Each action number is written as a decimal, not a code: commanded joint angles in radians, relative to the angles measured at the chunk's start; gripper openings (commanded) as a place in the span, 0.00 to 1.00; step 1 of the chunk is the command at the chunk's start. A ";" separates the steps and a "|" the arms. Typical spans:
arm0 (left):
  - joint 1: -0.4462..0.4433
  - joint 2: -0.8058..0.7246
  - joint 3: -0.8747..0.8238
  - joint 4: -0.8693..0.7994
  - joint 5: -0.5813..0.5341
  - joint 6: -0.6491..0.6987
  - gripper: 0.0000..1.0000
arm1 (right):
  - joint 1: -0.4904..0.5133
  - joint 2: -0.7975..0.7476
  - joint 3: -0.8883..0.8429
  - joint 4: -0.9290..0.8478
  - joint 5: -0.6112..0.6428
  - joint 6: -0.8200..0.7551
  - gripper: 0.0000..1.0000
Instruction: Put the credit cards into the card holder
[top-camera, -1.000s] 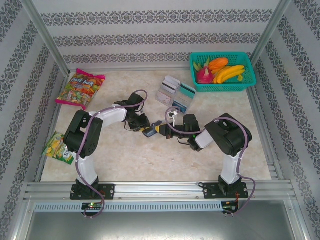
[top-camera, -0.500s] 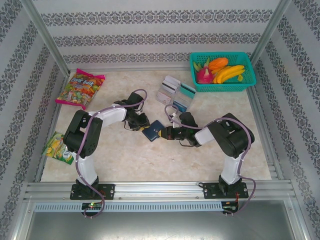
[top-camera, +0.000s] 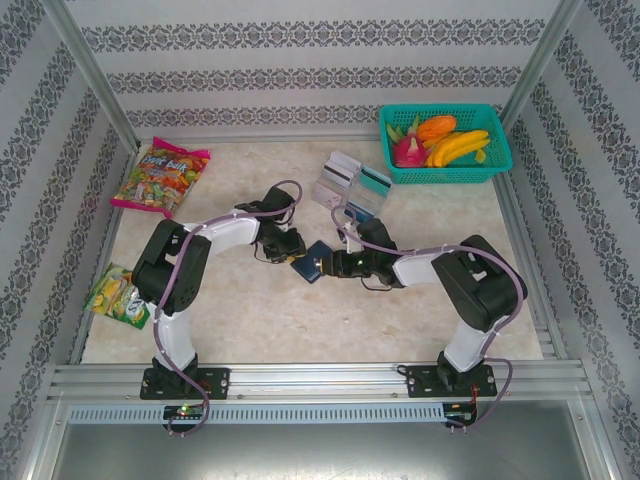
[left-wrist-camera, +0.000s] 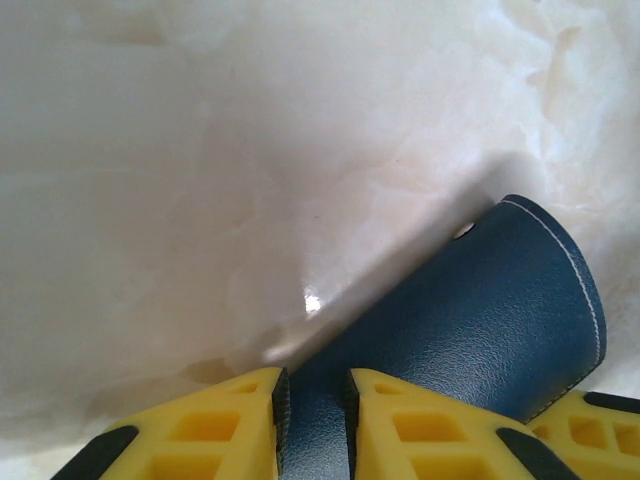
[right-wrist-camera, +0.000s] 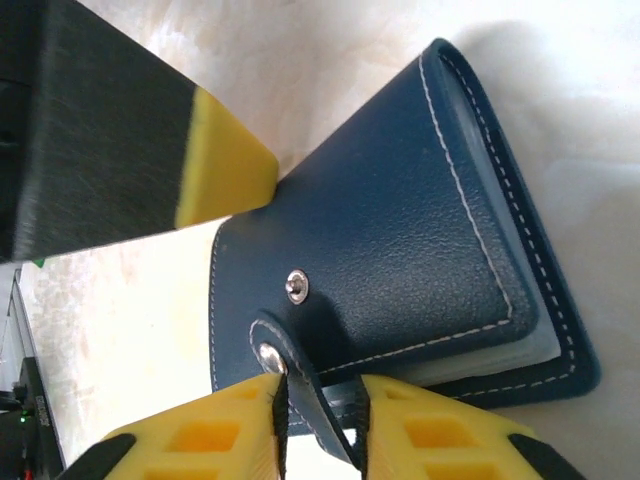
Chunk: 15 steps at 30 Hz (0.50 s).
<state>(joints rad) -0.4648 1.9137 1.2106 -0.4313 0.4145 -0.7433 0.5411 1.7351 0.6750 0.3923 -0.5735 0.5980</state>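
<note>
None of the credit cards are in the card holder yet, as far as I can see. They lie in a small heap at the back of the worktop, just beside the teal basket. The card holder is in the middle of the worktop, between the two arms and well apart from the cards. The left fingers are closed on one edge of it and hold it. The right fingers are close together, one on each side of its little snap tab. I cannot tell if they pinch the tab or just stand around it. The snap is undone, but the cover lies almost flat over the clear pockets inside, and I see no card in them. So the job looks to be at its start — open the holder, then fetch each card and slide it in. The basket has fruit in it — yellow bananas and a pink one — and no cards.
</note>
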 joint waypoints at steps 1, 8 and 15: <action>-0.023 0.036 0.014 -0.044 0.010 0.024 0.26 | 0.011 -0.045 0.032 -0.057 0.023 -0.036 0.29; -0.023 0.012 0.008 -0.046 -0.007 0.034 0.25 | -0.007 -0.129 0.047 -0.177 0.075 -0.057 0.29; -0.037 -0.017 0.000 -0.059 -0.040 0.046 0.25 | -0.030 -0.236 0.017 -0.273 0.109 -0.030 0.31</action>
<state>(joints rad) -0.4789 1.9171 1.2179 -0.4358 0.4065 -0.7292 0.5190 1.5379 0.6983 0.1993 -0.4957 0.5701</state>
